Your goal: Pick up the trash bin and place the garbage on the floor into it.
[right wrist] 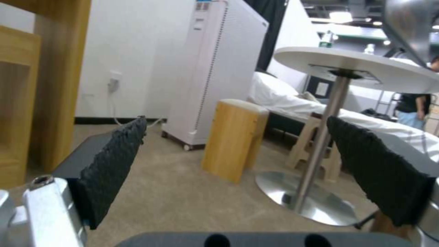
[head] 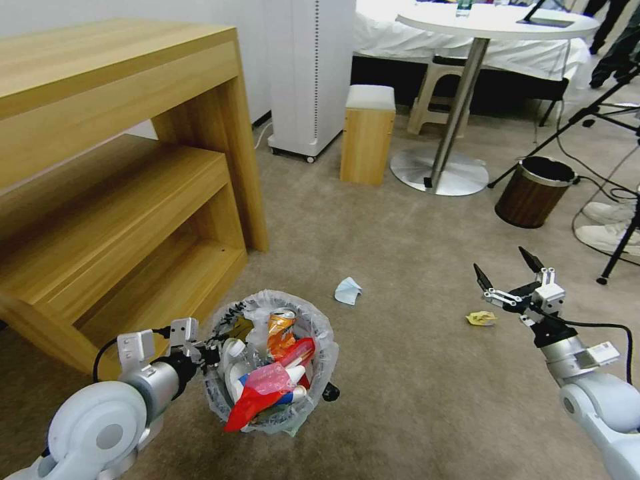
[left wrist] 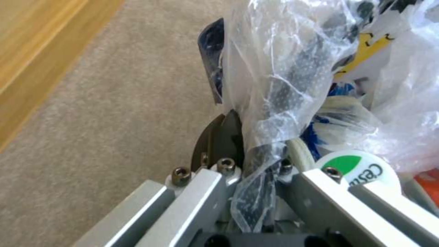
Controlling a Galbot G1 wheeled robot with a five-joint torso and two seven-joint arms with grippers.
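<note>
Pinching the trash bin (head: 270, 363) rim, left claw (head: 212, 347) should keep it level while spread right claw (head: 510, 273) lowers squarely over yellow wrapper (head: 481, 319) on floor (head: 400, 267).

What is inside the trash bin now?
The trash bin, held at its rim by the left claw, contains an orange can, a red wrapper and white pieces. Anything beneath them is covered.
</note>
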